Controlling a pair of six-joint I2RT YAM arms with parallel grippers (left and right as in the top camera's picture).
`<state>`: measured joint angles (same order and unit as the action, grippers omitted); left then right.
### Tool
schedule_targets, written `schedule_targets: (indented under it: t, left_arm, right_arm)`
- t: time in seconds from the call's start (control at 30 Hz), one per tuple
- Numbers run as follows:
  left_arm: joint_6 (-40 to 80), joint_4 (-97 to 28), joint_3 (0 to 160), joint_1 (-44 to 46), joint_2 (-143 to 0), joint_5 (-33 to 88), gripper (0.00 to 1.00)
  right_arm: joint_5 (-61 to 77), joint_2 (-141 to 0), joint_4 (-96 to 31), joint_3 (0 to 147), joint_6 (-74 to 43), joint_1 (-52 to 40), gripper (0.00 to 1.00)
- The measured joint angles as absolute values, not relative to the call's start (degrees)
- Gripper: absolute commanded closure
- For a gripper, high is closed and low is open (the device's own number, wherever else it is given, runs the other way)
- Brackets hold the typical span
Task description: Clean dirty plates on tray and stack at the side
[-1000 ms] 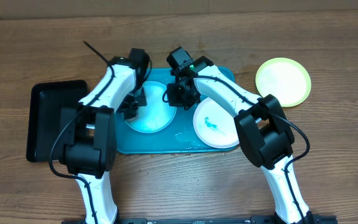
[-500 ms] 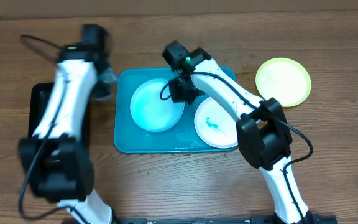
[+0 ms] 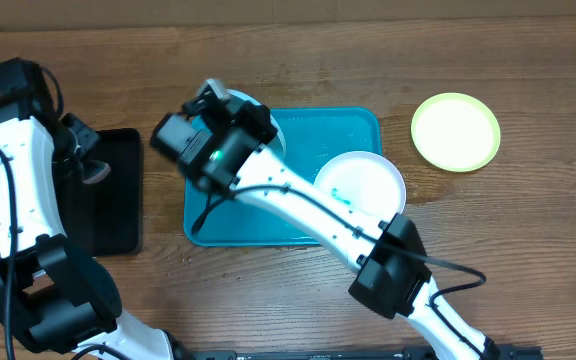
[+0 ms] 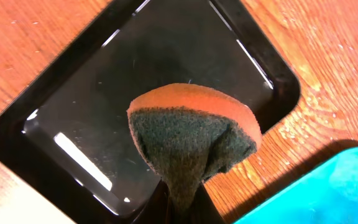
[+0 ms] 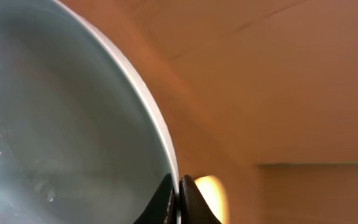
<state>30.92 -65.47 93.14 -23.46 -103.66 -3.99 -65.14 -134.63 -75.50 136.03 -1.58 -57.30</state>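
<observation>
1. Plainly, the left gripper (image 4: 182,202) is clamped tight on the lower tip of an orange sponge (image 4: 191,140) with a dark green scouring face.
2. That sponge hangs above the smaller black rectangular plastic tray (image 4: 73,124), which lies on the wooden table (image 3: 528,250) just left of the large turquoise-blue rectangular plastic tray (image 3: 338,135).
3. The right gripper (image 5: 179,194) is closed on the rim of the round light blue plastic plate (image 5: 61,124), its two dark fingers nipping the edge between them.
4. From overhead, that plate sits mostly hidden under the right wrist, over the far left part of the turquoise tray. Whether it touches the tray cannot be told.
5. The round white plastic plate (image 3: 368,170) lies flat in the right half of the turquoise tray, with the right arm crossing above its near side.
6. The round yellow-green plastic plate (image 3: 456,132) lies on the table to the right of the turquoise tray, apart from it.
</observation>
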Motion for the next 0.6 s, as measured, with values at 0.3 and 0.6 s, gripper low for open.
schedule_targets:
  t: [0.3, 0.6]
  left_arm:
    - [30.24, -65.65, 93.14, -24.38, -103.66, -2.72, 0.96]
    - [29.61, -65.65, 93.14, -24.38, -103.66, -0.6, 0.96]
  right_arm:
    - [-77.28, -134.63, -75.53, 136.03, 6.46, -58.35, 0.96]
    - [-65.45, -134.63, -74.67, 136.03, 6.72, -57.01, 0.96]
